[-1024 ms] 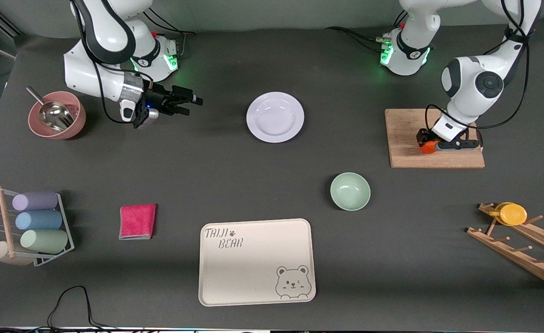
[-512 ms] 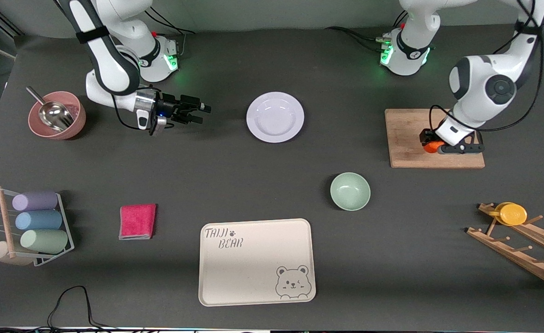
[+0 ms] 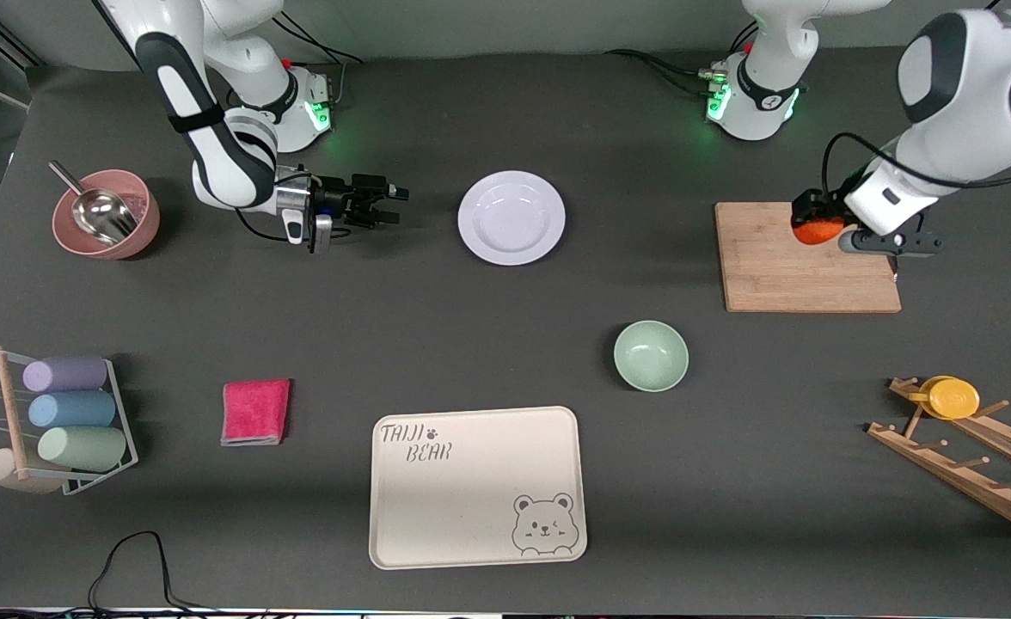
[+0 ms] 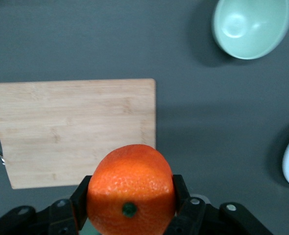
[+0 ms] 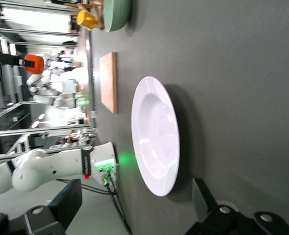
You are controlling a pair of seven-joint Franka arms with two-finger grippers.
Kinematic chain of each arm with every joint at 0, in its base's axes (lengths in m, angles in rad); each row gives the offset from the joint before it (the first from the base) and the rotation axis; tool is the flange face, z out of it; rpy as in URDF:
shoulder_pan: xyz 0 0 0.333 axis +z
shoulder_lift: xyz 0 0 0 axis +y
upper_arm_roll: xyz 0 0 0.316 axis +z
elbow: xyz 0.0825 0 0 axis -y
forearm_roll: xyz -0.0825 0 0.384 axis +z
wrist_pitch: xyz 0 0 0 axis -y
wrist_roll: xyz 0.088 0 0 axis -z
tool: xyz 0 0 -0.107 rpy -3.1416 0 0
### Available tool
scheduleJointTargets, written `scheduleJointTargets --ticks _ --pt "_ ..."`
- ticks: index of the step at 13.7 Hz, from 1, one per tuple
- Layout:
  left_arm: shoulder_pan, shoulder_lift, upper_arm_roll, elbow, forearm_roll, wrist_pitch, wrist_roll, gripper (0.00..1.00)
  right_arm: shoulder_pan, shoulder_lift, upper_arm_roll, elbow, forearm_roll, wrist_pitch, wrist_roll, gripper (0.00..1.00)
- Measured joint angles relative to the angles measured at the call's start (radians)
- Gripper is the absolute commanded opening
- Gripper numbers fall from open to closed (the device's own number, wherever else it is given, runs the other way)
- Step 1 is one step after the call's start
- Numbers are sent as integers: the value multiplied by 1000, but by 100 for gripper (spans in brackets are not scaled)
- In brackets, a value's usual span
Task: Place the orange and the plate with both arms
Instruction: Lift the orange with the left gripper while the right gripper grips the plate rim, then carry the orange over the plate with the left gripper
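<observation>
The orange (image 3: 817,229) (image 4: 131,188) hangs in the air over the wooden cutting board (image 3: 802,275) (image 4: 71,129), with my left gripper (image 3: 819,225) (image 4: 130,200) shut on it. The pale plate (image 3: 511,217) (image 5: 154,142) lies flat on the dark table between the two arm bases. Low over the table, my right gripper (image 3: 392,205) (image 5: 134,205) stands open beside the plate toward the right arm's end, its jaws pointing at the rim without touching it and nothing between them.
A mint-green bowl (image 3: 651,355) (image 4: 250,27) and a cream bear tray (image 3: 476,486) sit nearer the front camera. A pink bowl with a scoop (image 3: 106,213), a cup rack (image 3: 58,421) and a pink cloth (image 3: 255,412) are at the right arm's end. A wooden rack with a yellow cup (image 3: 952,398) is at the left arm's end.
My left gripper has lifted the orange off the cutting board and carried it upward. The right gripper has moved closer to the plate, still open.
</observation>
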Motion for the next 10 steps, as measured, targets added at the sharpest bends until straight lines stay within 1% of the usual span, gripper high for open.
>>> scheduleJointTargets --ticks 3,4,5,6,8,10 --pt "-11 -5 -18 113 -47 -133 -27 0 -2 103 -32 1 17 -70 -87 100" --pt "-13 -6 -37 144 -66 -167 -67 0 -3 125 -37 2 18 -77 -94 100" --pt "-19 -7 -71 174 -82 -189 -122 0 -3 140 -40 3 18 -77 -96 100" --pt "-24 -9 -122 199 -92 -197 -187 0 -3 151 -40 4 19 -77 -96 100" --pt "-37 -12 -261 241 -131 -193 -363 0 -3 165 -41 5 20 -77 -96 100" --pt "-45 -12 -401 260 -158 -143 -541 0 -3 174 -41 5 22 -78 -96 100"
